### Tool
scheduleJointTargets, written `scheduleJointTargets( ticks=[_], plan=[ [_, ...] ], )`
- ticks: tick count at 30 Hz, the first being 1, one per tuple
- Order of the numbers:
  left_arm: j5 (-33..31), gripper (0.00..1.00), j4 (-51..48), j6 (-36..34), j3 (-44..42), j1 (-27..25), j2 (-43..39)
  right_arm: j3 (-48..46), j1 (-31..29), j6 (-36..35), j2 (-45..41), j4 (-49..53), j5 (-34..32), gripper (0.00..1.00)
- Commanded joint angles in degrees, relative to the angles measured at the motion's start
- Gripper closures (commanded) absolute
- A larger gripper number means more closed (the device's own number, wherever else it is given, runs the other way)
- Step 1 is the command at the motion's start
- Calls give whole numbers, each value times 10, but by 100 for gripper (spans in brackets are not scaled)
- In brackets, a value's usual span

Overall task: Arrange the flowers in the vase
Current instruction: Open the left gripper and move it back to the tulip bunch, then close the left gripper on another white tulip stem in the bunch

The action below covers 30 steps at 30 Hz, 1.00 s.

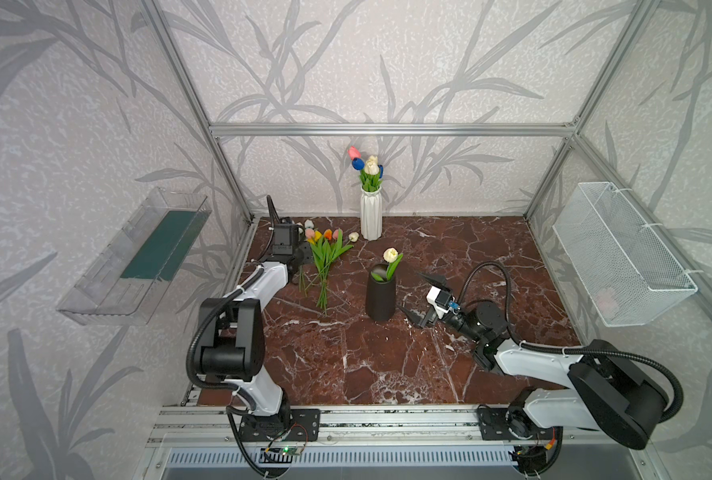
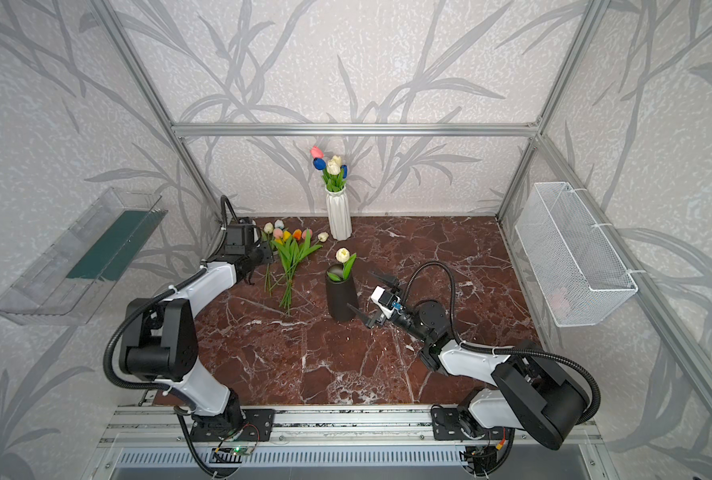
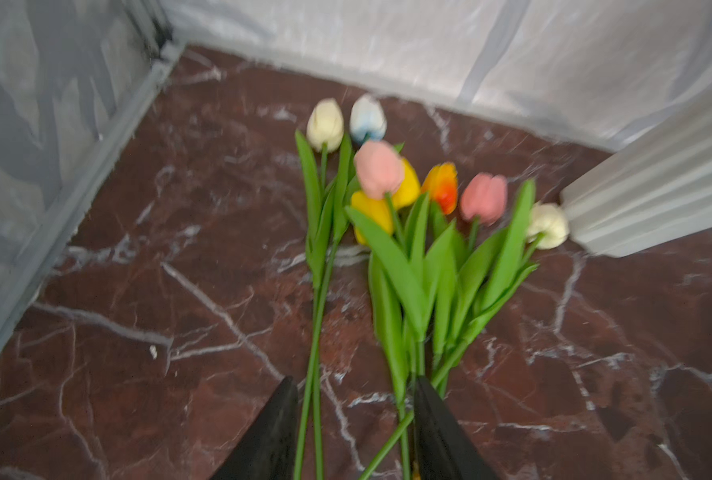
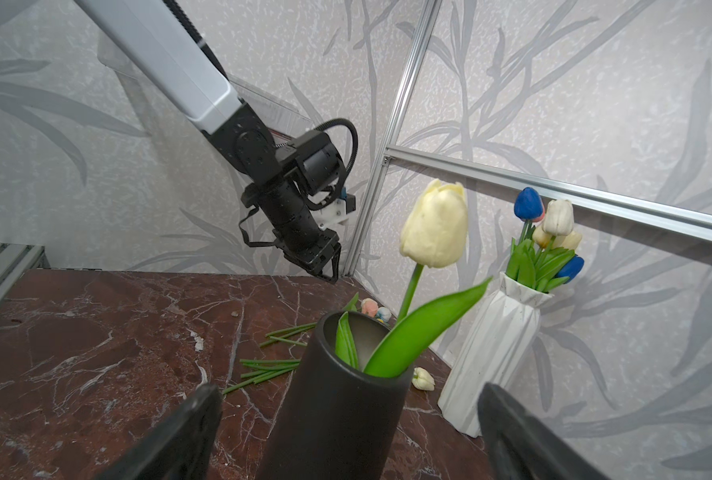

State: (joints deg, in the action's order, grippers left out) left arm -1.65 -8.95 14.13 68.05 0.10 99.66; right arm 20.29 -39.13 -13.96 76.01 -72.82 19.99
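The left end effector (image 3: 354,380), fingers apart, is above the flowers (image 1: 325,253) lying on the counter (image 1: 387,365), while the right end effector (image 1: 412,292), spread wide, sits beside the black vase (image 1: 381,299) holding one cream tulip (image 1: 390,254).

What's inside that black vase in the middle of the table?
One cream tulip with green leaves leans inside the black vase. Its lower stem is hidden by the vase's wall.

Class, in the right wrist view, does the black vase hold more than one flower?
No: only one flower head, a cream tulip, rises from the black vase.
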Motion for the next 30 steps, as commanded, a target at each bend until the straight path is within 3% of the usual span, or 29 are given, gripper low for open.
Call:
scheduleJointTargets(
  ticks=[1, 4, 8, 11, 15, 18, 21, 26, 30],
  plan=[
    [15, 53, -151, -25, 89, 18, 73, 3, -6, 0, -6, -27, 6, 3],
    [-5, 51, -268, -46, 196, 23, 157, 0, -8, -1, -8, -34, 6, 3],
    [-11, 51, -309, -62, 270, 25, 229, -1, -14, -9, -11, -28, 5, 3],
    [-17, 60, -331, -77, 313, 25, 270, -1, -15, -10, -9, -34, 5, 3],
    [4, 61, -334, -80, 342, 24, 300, -4, -16, -13, -8, -38, 2, 3],
    [7, 76, -369, -80, 377, 25, 326, -9, -15, -14, -13, -50, -5, 3],
    [1, 91, -373, -79, 384, 25, 332, -12, -16, -14, -23, -49, -6, 3],
    [-10, 100, -368, -76, 369, 27, 316, -13, -17, -17, -29, -48, -7, 3],
    [-22, 100, -331, -64, 323, 27, 268, -14, -19, -18, -26, -50, -8, 3]
  ],
)
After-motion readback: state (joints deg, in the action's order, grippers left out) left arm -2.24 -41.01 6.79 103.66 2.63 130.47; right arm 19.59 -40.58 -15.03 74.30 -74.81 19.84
